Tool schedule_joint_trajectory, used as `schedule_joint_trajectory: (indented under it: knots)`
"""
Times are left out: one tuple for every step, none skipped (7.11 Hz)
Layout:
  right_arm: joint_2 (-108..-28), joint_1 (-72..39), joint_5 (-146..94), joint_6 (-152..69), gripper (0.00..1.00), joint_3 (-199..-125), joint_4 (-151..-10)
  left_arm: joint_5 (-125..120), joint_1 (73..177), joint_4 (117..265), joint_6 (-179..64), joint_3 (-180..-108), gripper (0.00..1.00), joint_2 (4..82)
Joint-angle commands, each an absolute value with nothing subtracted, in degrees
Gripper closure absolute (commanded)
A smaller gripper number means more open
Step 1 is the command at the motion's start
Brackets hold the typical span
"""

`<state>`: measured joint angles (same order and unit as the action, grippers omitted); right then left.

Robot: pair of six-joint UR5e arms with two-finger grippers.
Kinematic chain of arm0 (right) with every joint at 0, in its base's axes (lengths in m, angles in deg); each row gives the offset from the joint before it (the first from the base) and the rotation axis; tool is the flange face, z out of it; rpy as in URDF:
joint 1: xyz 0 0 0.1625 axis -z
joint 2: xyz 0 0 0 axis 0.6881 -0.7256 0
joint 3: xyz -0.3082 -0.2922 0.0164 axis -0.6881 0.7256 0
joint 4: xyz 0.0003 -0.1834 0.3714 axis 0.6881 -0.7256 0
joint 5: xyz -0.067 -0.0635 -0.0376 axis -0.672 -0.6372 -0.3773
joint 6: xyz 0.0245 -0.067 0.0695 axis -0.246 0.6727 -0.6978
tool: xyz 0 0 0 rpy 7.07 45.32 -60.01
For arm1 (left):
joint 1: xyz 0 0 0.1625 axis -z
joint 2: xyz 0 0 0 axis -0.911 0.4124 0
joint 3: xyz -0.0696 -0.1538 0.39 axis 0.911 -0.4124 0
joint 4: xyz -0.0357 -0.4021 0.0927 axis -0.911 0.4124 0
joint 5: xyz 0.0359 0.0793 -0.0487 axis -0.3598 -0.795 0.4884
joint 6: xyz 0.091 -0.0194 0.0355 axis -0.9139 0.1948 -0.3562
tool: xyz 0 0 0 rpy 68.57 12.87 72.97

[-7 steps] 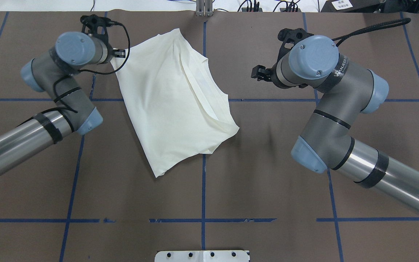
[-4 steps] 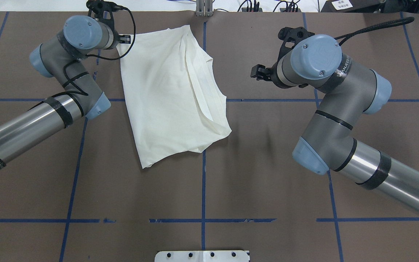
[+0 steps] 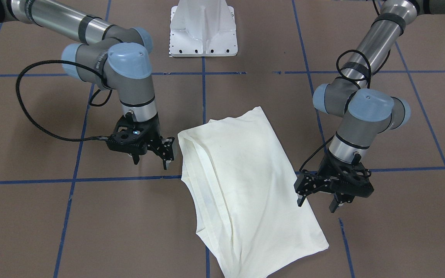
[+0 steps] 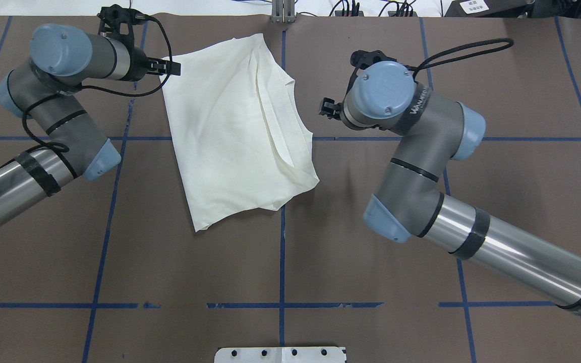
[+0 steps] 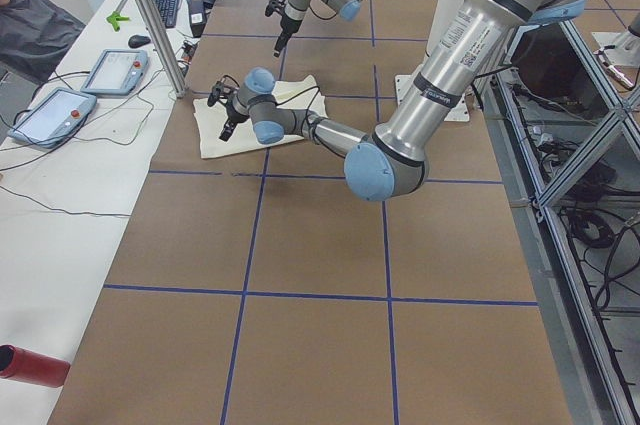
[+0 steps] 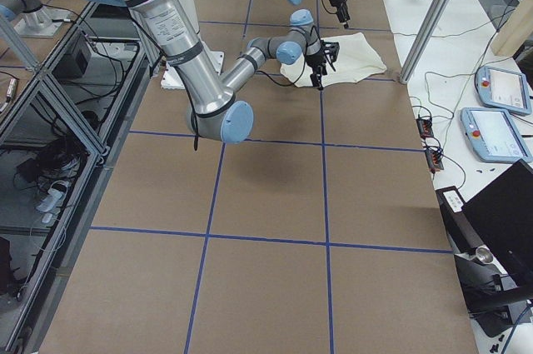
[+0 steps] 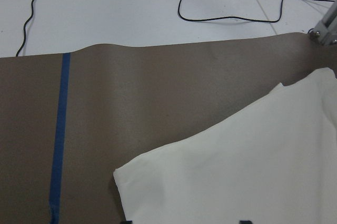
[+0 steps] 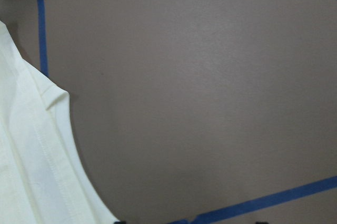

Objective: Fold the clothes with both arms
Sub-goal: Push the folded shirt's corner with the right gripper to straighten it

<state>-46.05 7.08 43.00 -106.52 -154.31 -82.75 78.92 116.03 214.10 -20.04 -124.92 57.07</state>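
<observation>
T-shirt [image 4: 230, 131] lies plain cream side up on the brown table [image 4: 371, 252], already folded into a rough, skewed rectangle. It sits in the far half of the table, mostly on the robot's left of the centre tape line [image 4: 282, 262], with its stacked hems showing along its right side.

The left gripper [image 3: 316, 205] hangs over the far-left corner with its fingers apart, and the corner lies flat beneath it, not pinched. The right gripper [image 3: 150, 164] stands just beside the hemmed right edge. Its fingers are also spread and hold nothing.

We judge this a pause between folds: the cloth has been straightened and let go, and a fresh grasp is being lined up. Next, each gripper needs to come down on its own side and pinch through every layer, so the pair can carry one end over the other evenly.

Compared with a second ago, the shirt has swung round and its near corner now sits farther from the robot. The left arm has drawn back to its own side. The right arm has moved in much closer to the cloth.
</observation>
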Motion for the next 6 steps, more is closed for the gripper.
schedule_joint_trajectory:
  knots:
    - [-37.55, 9.54, 41.28, -111.5, 0.15, -141.72, -77.65, 81.28, 115.83, 214.45, -19.9, -127.62, 0.0, 55.67]
    - [-36.21, 10.25, 39.62, -112.29, 0.18, -138.87, -77.35, 81.29, 115.83, 214.45, -19.9, -127.62, 0.0, 55.58]
    - [-36.37, 10.87, 39.52, -112.13, 0.22, -138.84, -77.44, 81.29, 115.66, 214.45, -19.81, -127.62, 0.0, 55.58]
    - [-36.64, 11.48, 39.43, -111.86, 0.27, -138.84, -77.87, 81.29, 115.66, 214.45, -19.72, -127.62, 0.0, 55.67]
    - [-37.33, 12.27, 39.43, -110.56, 0.28, -138.84, -78.05, 81.29, 115.66, 214.53, -19.72, -127.62, 0.0, 55.32]
    - [-37.86, 12.63, 39.34, -110.2, 0.29, -138.84, -78.05, 81.2, 115.66, 214.54, -19.72, -127.62, 0.0, 55.23]
